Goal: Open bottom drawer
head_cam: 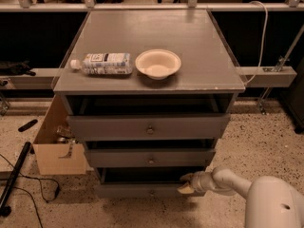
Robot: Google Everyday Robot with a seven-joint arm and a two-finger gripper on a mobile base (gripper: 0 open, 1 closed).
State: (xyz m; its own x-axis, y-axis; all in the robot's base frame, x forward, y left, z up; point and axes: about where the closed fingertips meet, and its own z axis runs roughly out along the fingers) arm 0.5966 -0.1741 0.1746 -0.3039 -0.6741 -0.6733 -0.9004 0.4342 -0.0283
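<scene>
The grey cabinet has three drawer fronts, each with a small round knob. The bottom drawer (137, 191) is the slimmest and sits lowest, pulled out a little with a dark gap above it. My gripper (186, 183) is at the right part of that drawer's top edge, reaching in from the lower right on a white arm (228, 182). The mid-sized drawer (150, 157) and the widest top drawer (148, 126) sit above it.
A plastic water bottle (103, 63) lies on its side and a white bowl (158, 63) stands on the cabinet top (199, 37). An open cardboard box (56, 144) stands at the cabinet's left. Cables and a black pole (13, 177) lie on the speckled floor.
</scene>
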